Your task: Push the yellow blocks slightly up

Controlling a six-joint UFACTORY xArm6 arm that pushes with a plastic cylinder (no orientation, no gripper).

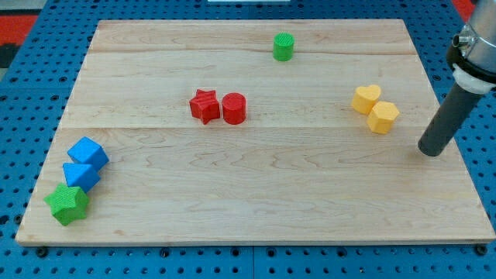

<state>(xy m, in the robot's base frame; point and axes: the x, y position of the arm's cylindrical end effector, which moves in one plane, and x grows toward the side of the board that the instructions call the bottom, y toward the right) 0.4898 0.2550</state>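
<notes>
Two yellow blocks sit touching at the view's right: a heart-shaped one (pixel 366 98) and a hexagon-shaped one (pixel 382 117) just below and right of it. My tip (pixel 432 149) rests on the board at the right edge, to the right of and slightly below the yellow hexagon, with a gap between them. The dark rod rises from the tip toward the view's top right.
A red star (pixel 204 106) and a red cylinder (pixel 234 108) touch near the centre. A green cylinder (pixel 284 47) stands near the top. Two blue blocks (pixel 87 154) (pixel 80 176) and a green star (pixel 67 204) cluster at bottom left. The wooden board (pixel 248 209) lies on blue pegboard.
</notes>
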